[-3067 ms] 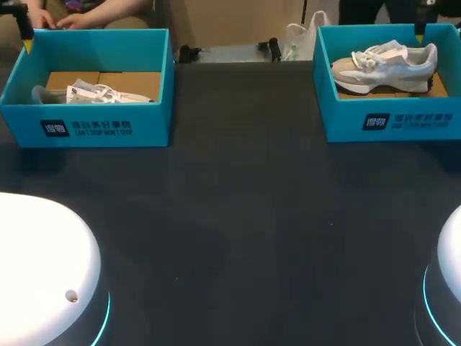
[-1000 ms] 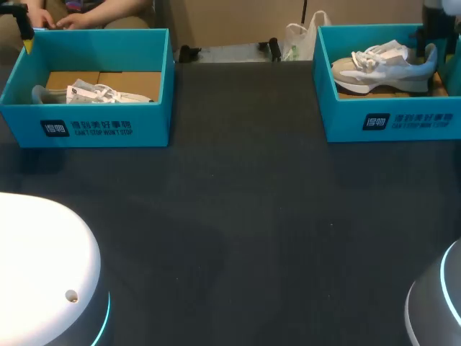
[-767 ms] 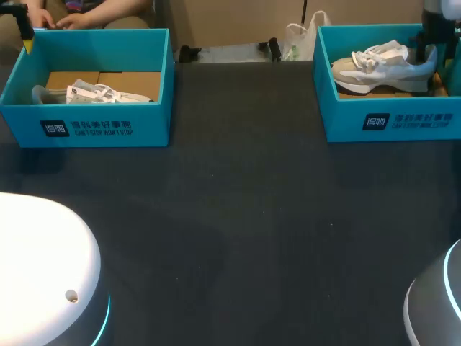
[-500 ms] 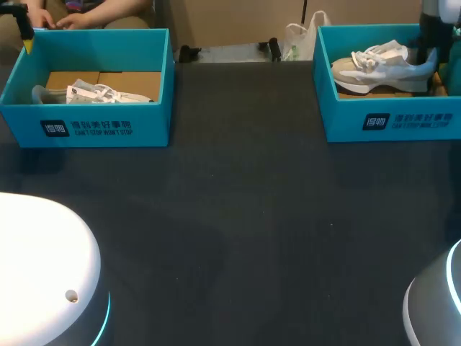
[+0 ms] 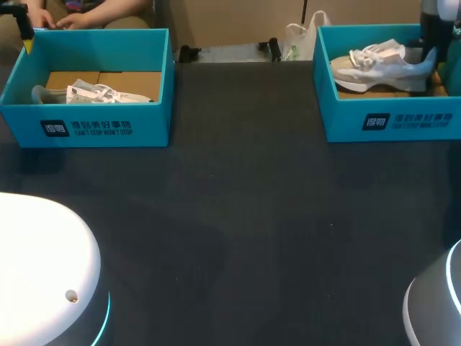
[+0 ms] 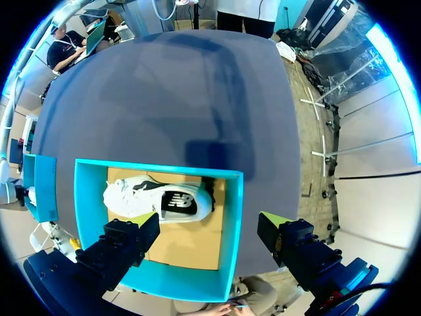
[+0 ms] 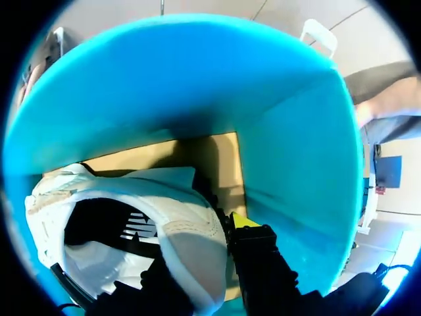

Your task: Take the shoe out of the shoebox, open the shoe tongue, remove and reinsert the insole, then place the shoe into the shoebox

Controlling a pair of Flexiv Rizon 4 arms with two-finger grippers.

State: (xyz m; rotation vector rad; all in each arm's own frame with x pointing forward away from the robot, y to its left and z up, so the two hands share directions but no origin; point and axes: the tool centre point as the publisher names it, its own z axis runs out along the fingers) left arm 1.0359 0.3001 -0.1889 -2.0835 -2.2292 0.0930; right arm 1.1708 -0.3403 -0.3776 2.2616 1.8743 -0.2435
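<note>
1. The shoe [image 5: 382, 63] is white and grey. It sits inside the right shoebox [image 5: 389, 122], the blue box at the far right of the table [image 5: 238, 216], with its heel by the box's right wall
2. The right gripper [image 7: 217, 240] is down in that box at the heel. In the right wrist view one finger is inside the shoe and the other is outside, so the back of the heel is pinched between them and the gripper looks closed on the shoe
3. The left gripper [image 6: 209, 224] hangs over the left shoebox [image 5: 94, 122] with its fingers wide apart and nothing in them. A second shoe [image 5: 94, 94] lies in that box
4. I think this is the very first step, taking the shoe out of the box. The tongue and insole jobs are not started
5. The next move should be a lift straight up until the sole is above the rim, then a carry over to the bare table. The grip is only on the heel, so the toe may hang down and bump the wall
6. About three seconds ago the right gripper was up above the back rim of the box, and now it has come down onto the heel. Half a second ago the shoe sat flatter, and now it looks tipped a little, so the lift may be starting. The left gripper and its box have not moved
</note>
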